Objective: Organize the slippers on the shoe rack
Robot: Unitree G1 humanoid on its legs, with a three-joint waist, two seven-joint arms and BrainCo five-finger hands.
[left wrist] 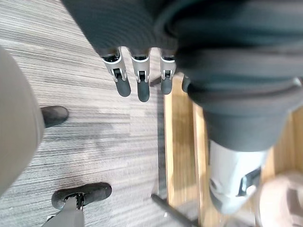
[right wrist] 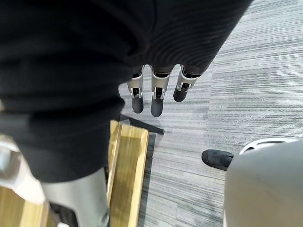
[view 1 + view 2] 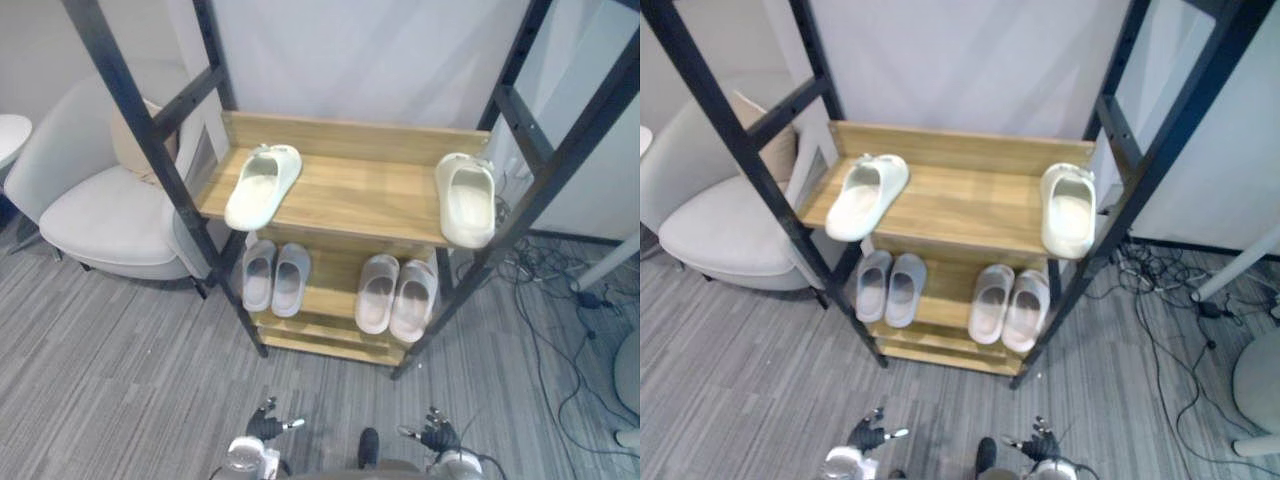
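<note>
Left hand [image 3: 266, 426] and right hand [image 3: 437, 435], fingers relaxed, empty; ahead, shoe rack [image 3: 360, 197] holding cream slippers [image 3: 263, 186] above grey pairs [image 3: 275, 277]

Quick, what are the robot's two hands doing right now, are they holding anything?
Left hand: open, fingers straight, holding nothing.
Right hand: open, fingers straight, holding nothing.

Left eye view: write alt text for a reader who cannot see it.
A wooden shoe rack holds a left cream slipper and a right cream slipper far apart on its upper shelf, with a left grey pair and a right grey pair below. The left hand and right hand hang open over carpet; an armchair stands left of the rack.
</note>
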